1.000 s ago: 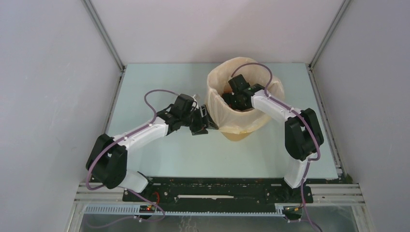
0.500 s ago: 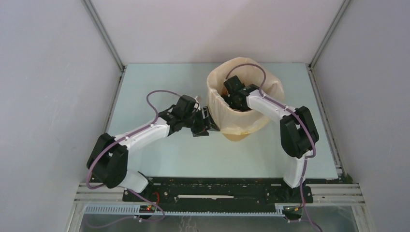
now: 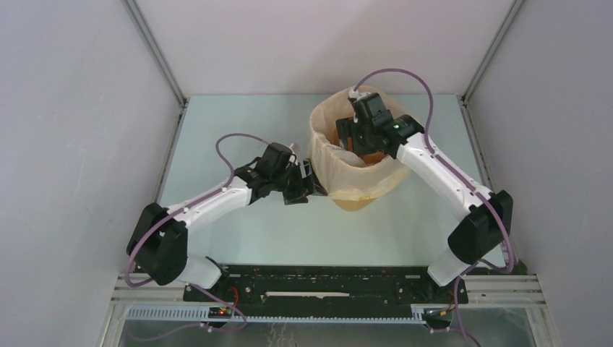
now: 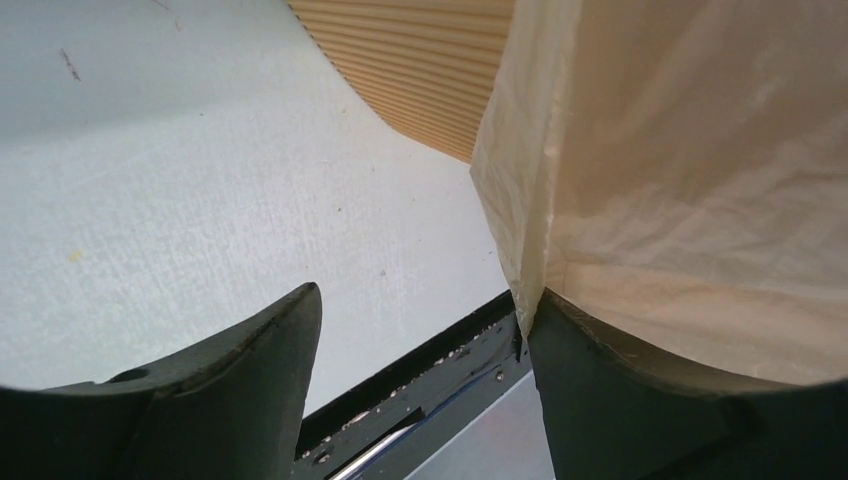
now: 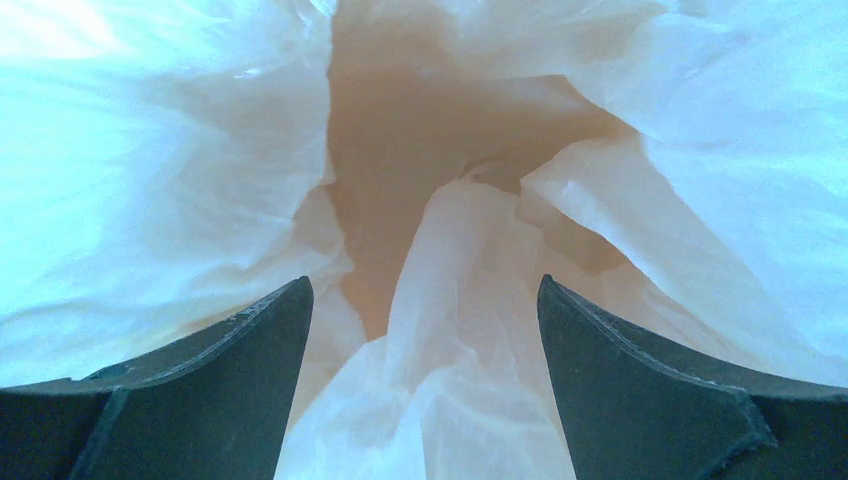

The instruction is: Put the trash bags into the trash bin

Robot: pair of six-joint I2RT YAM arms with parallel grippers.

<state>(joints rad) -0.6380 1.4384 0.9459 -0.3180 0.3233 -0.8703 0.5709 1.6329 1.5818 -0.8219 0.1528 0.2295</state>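
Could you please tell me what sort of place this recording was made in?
Probably a robot test cell in a lab: plain white panel walls on aluminium frame posts, and two white-and-black robot arms bolted to a black rail, at an orange-tan ribbed wastebasket.

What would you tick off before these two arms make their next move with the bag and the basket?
1. The orange-tan plastic trash bin stands upright on the pale table: ok.
2. The translucent cream plastic trash bag is folded over the bin's rim: ok on the near and left sides; behind the right arm, cannot tell.
3. The left gripper is free of the bag: ok. Its jaws are apart and the hem lies beside one finger, not clamped.
4. The right gripper is open over the bin's mouth: ok.
5. The bag is spread smooth inside: not ok, loose folds bunch in the middle.
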